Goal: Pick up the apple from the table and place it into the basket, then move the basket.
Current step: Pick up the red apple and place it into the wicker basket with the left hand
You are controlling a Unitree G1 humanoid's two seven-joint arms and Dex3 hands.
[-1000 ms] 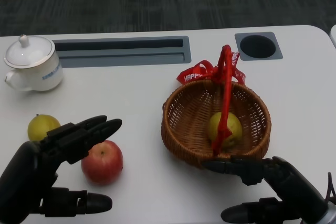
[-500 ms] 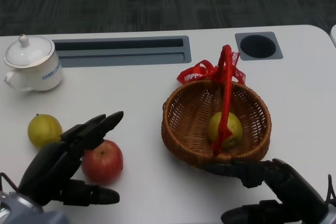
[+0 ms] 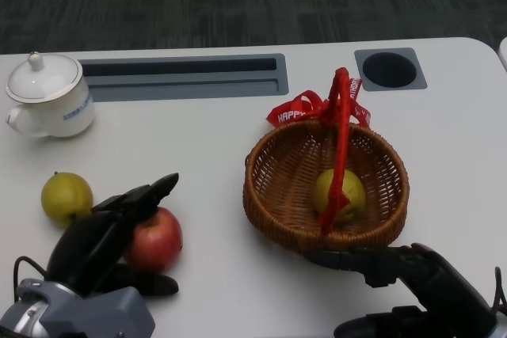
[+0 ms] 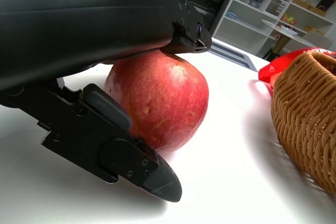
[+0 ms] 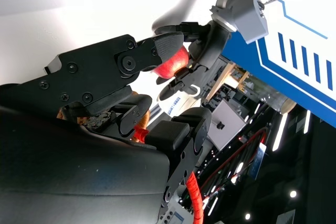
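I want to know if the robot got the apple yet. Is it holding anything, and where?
The left hand has its fingers over the top and a thumb low on the side of the red apple, which sits on the table. The right hand holds nothing.

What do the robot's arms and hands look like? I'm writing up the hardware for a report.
Both hands are black, built of blocky hard segments with visible screws and rounded fingertips. The left hand sits on a silver-grey wrist housing with a thin black cable looping beside it. The right hand has the same black build; its wrist barely shows at the head view's edge. The right wrist view shows the basket's red-wrapped handle near that hand.
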